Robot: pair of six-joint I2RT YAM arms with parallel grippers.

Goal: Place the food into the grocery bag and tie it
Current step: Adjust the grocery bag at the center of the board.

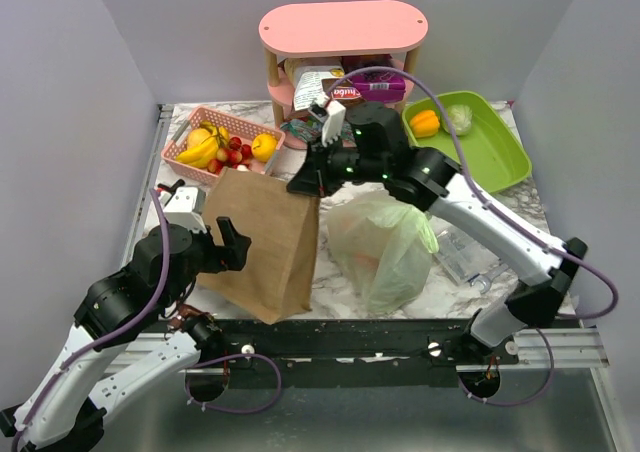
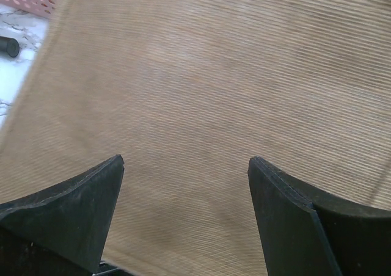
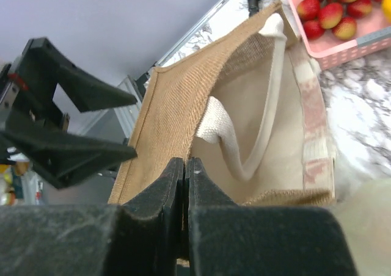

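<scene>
Right gripper [image 3: 184, 178] is pinched shut on the brown bag [image 1: 265, 257] at its top rim, with the left gripper [image 2: 186, 161] spread wide against the bag's side at roughly 8 o'clock. The pale-green grocery bag [image 1: 385, 237] slumps at 4 o'clock from that pinch, and there's fruit [image 1: 203, 152] in the pink basket [image 1: 238, 124] at 10. Guessing the job now is clearing the brown bag aside, so drag it slowly and don't snag the plastic.

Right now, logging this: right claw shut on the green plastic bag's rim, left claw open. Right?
No: the right claw is shut on the rim of the brown bag, as the right wrist view shows; the left claw is open.
</scene>
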